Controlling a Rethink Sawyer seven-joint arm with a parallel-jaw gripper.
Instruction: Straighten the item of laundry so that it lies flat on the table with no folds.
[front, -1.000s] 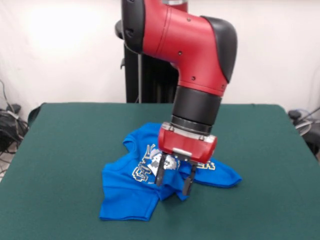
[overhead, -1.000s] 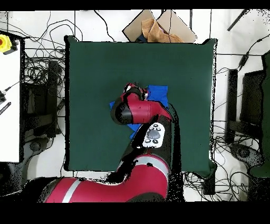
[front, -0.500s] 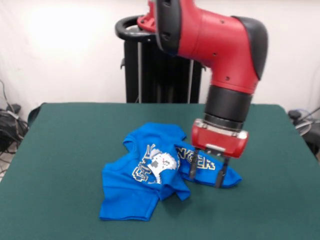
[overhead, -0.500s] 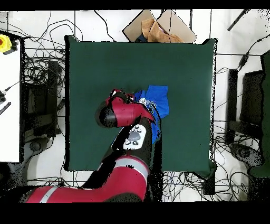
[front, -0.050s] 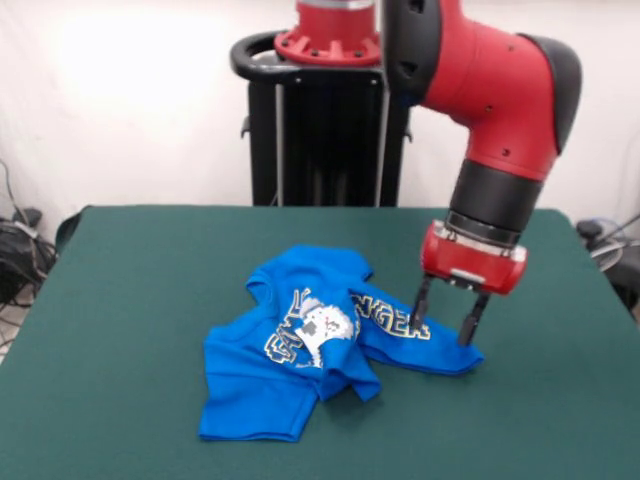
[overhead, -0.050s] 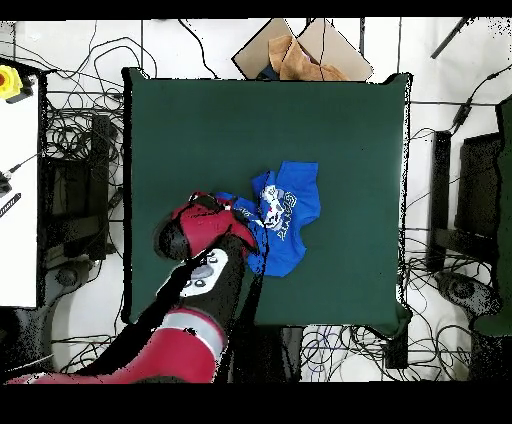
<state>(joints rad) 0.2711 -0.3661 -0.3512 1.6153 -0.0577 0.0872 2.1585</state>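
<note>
Shirt (front, -0.050s: 320, 340) sat crumpled near the centre of the table (front, -0.050s: 130, 300), slightly right of centre in the overhead view (overhead, -0.050s: 280, 215). Not flat: the body was bunched, a fold ran across the print, and one sleeve stretched out to the lower right in the front view. White lettering was partly readable, partly buried in creases. Gripper (front, -0.050s: 444, 318) hung at the right end of that sleeve, fingers spread apart, nothing between them, tips just above or at the cloth; contact couldn't be told. In the overhead view the arm's wrist (overhead, -0.050s: 195, 225) covered the gripper at the shirt's left edge. Green tabletop (overhead, -0.050s: 200, 120) showed on all sides.
</note>
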